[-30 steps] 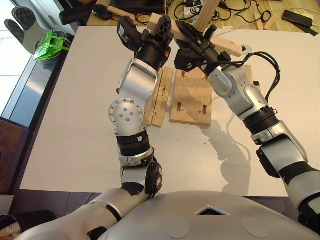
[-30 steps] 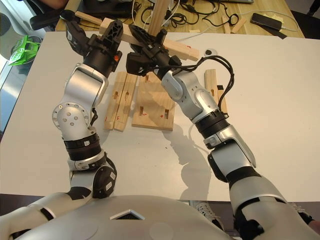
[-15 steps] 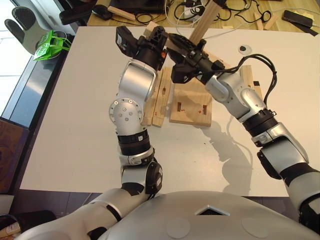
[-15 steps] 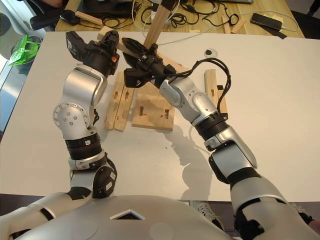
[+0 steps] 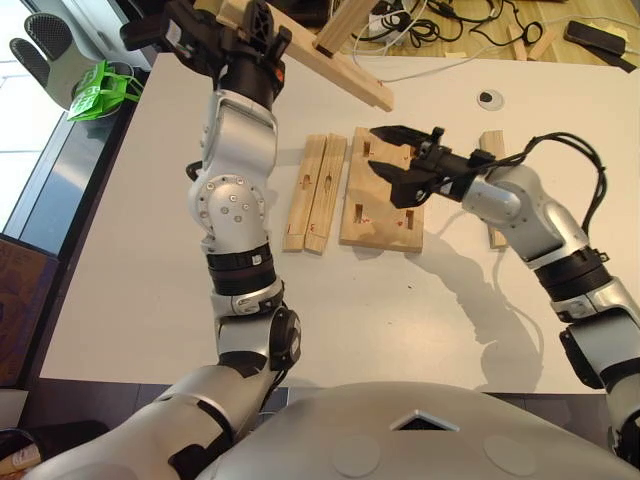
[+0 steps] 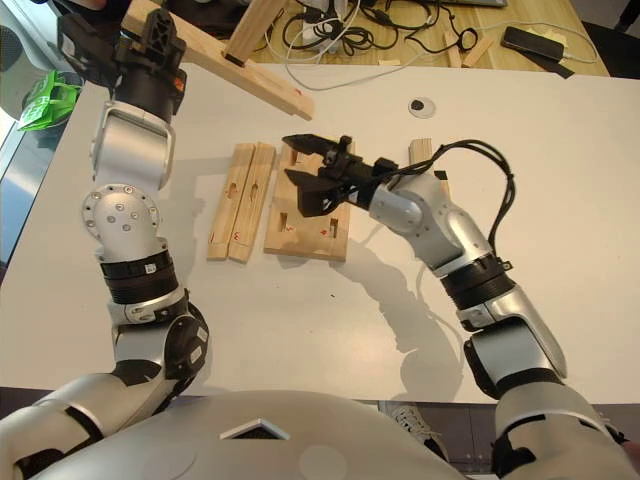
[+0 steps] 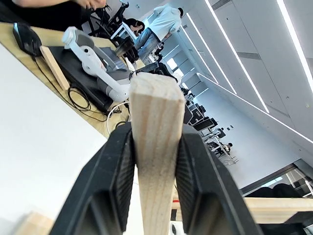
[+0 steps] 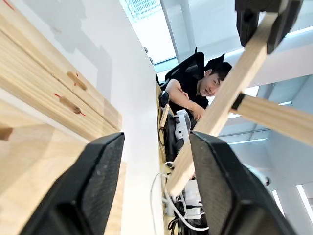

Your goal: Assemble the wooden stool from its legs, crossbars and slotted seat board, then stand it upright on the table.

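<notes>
The left end effector (image 7: 154, 147) is raised high over the far left part of the white table (image 5: 140, 260), its two black fingers (image 7: 115, 181) pinching the end of a pale square-section wooden bar (image 5: 345, 78). That bar slopes down toward the middle of the table, its free end in the air beyond the far edge of the seat board, and a second pale wooden bar (image 5: 345, 25) is joined to it at an angle, so the two form one piece held clear of the table. The flat rectangular wooden seat board (image 5: 380, 222), cut with small slots and marked in red, lies flat near the table's centre. Just to its left, two narrow slotted wooden bars (image 5: 315, 195) lie side by side, touching each other and close beside the board. The right end effector (image 5: 378, 150) hovers low over the far part of the seat board with its black fingers (image 8: 98, 196) spread apart, holding nothing. Another short wooden bar (image 5: 490, 142) lies on the table to the right of the board, partly hidden by the right arm. A small dark round object (image 5: 485, 98) sits farther back on the table.
</notes>
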Robot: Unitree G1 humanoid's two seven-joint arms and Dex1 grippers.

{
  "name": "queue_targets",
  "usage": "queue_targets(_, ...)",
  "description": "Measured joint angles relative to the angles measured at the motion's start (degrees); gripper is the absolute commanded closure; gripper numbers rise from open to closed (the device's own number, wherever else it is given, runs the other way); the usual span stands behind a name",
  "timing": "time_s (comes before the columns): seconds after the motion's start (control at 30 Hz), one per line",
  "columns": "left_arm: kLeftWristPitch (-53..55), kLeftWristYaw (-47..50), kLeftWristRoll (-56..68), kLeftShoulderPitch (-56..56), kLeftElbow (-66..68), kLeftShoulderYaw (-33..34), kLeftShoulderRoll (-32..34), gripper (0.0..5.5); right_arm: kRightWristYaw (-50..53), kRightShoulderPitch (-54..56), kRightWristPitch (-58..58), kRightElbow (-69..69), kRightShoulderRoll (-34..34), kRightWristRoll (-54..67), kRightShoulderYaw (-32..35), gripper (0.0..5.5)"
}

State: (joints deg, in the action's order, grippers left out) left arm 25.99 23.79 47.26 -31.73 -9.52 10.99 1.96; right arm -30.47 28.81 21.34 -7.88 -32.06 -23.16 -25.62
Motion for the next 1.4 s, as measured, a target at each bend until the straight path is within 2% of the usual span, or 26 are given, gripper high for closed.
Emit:
queue_targets(0.27,3.0,-3.4,-2.8,-0.3,-3.6,2.0,3.7,4.48,-27.2,-9.1,-11.4,12.4,-16.7,14.0,4.1,4.74)
queue_targets(0.4,4.3,-3.4,-2.8,-1.0,-4.0,4.0,4.4,4.48,-33.2,-11.9,-15.9,15.2,-22.2,14.7,5.0,5.47)
queue_targets(0.53,4.9,-3.5,-2.8,-2.2,-5.1,4.8,4.4,4.48,-36.9,-12.0,-18.3,14.7,-24.5,11.5,4.3,5.5)
queue_targets(0.67,5.6,-3.6,-2.8,-2.2,-5.1,5.1,4.2,4.48,-40.3,-9.9,-21.1,14.7,-22.7,9.6,1.7,5.5)
queue_targets(0.97,7.8,-4.7,-3.5,-3.2,-5.5,4.9,4.3,4.48,-41.3,-5.5,-24.7,10.3,-10.2,4.6,-7.1,5.5)
queue_targets(1.2,9.3,-5.8,-5.5,-3.2,-5.7,4.3,4.6,4.48,-37.0,-2.1,-24.8,5.2,-2.1,1.1,-9.2,5.5)
queue_targets(1.4,10.0,-8.2,-7.5,-3.2,-6.1,3.3,5.6,4.48,-34.8,-1.7,-25.2,3.7,-0.1,-0.3,-9.1,5.5)
